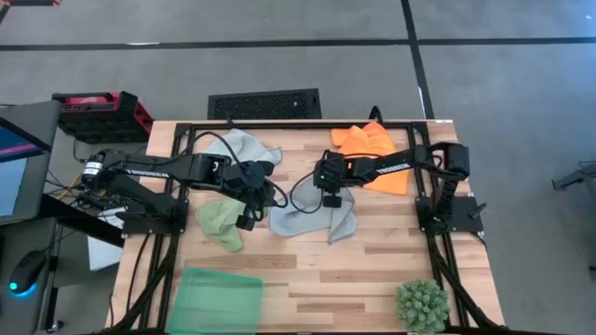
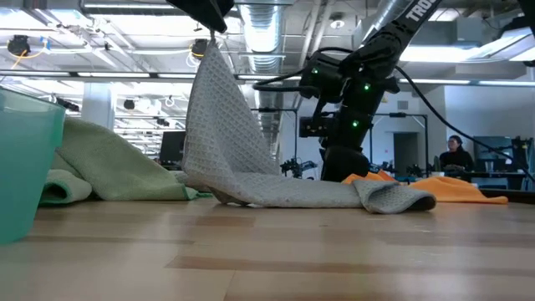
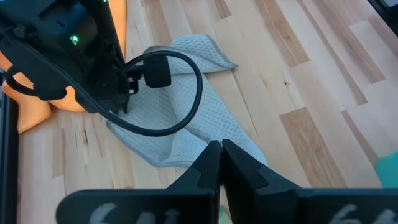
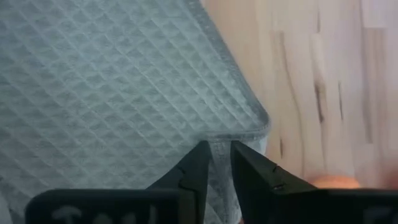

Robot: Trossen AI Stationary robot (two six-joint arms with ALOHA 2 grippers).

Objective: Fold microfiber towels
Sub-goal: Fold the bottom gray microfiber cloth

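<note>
Waffle-weave grey-blue towel [image 4: 118, 93], edge not yet pinched by right gripper [image 4: 216, 163]

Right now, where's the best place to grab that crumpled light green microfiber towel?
Probably the light green microfiber towel is best gripped at its near corner, coming straight down from above. It lies bunched flat on the wooden table, and that edge faces open wood, away from the left gripper.

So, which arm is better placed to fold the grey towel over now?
Left. The left gripper holds the grey towel by a raised corner; the right gripper is closing on its edge low down.
</note>
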